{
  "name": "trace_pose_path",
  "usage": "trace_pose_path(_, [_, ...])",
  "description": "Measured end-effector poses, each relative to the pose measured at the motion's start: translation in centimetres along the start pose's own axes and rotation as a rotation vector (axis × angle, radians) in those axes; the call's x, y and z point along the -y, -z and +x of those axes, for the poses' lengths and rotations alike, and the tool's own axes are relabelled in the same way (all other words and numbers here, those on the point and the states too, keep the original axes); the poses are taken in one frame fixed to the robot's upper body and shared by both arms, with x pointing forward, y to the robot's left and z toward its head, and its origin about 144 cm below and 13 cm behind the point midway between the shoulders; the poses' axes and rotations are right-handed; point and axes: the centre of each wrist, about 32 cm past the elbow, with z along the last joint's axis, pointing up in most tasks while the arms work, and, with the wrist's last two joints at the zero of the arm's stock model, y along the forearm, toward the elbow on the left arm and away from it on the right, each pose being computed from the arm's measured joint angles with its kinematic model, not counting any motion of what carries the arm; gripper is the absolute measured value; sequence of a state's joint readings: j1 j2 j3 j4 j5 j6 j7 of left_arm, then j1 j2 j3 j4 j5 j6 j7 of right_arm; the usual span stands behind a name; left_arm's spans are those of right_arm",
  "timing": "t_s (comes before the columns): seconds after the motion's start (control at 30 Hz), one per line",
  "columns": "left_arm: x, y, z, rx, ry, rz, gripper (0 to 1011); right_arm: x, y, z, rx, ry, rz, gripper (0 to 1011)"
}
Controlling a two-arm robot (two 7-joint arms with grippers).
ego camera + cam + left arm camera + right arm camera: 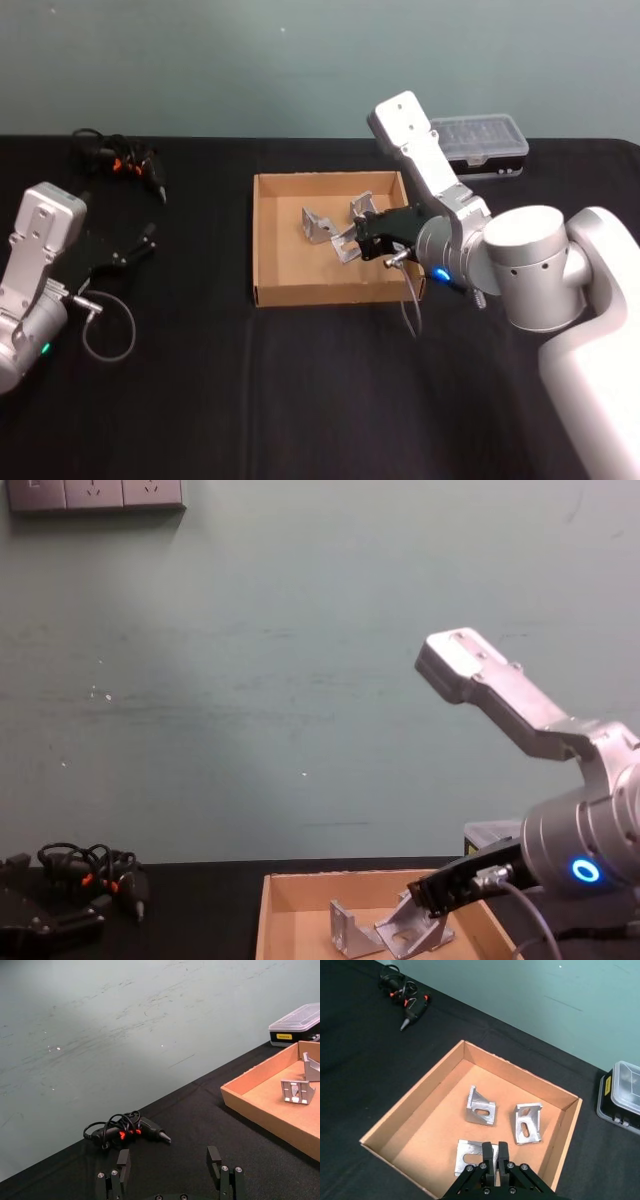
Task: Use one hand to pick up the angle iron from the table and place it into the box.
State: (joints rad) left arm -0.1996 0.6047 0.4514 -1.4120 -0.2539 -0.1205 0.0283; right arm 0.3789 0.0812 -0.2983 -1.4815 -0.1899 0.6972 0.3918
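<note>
The right hand (352, 240) hangs over the box (268, 240), low above its floor, reaching in from the box's right side. Seen from the right wrist, its two fingers (488, 1157) stand close together with a thin gap between them, and a flange of an angle iron is gripped there. The iron hangs at the fingertips, tilted above the cardboard; the hand hides part of it.

Two more irons rest in the box, standing on one flange. One (481, 1106) sits near the middle of the floor, the other (527, 1123) just to its right, the two apart from each other. In the chest view the irons show in front of the back wall, with the hand just beside them.

The box sits on the black tabletop (300, 400), about mid-width. Behind it to the right is a plastic case (480, 142) with a clear lid. At the far left of the tabletop lies a black tool (125, 160) wound in its cord.

The left hand (170, 1170) rests low over the tabletop at the left, well apart from the box, its fingers spread wide and empty.
</note>
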Motion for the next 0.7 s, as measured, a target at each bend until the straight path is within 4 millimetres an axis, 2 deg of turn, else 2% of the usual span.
trace_pose_path(0.4, [0.0,0.0,0.0,0.0,0.0,0.0,1000,-2.0,0.7,0.1,0.02,0.009,-0.012,57])
trace_pose_path(0.7, [0.0,0.0,0.0,0.0,0.0,0.0,1000,-3.2,0.4,0.5,0.014,0.009,-0.021,57])
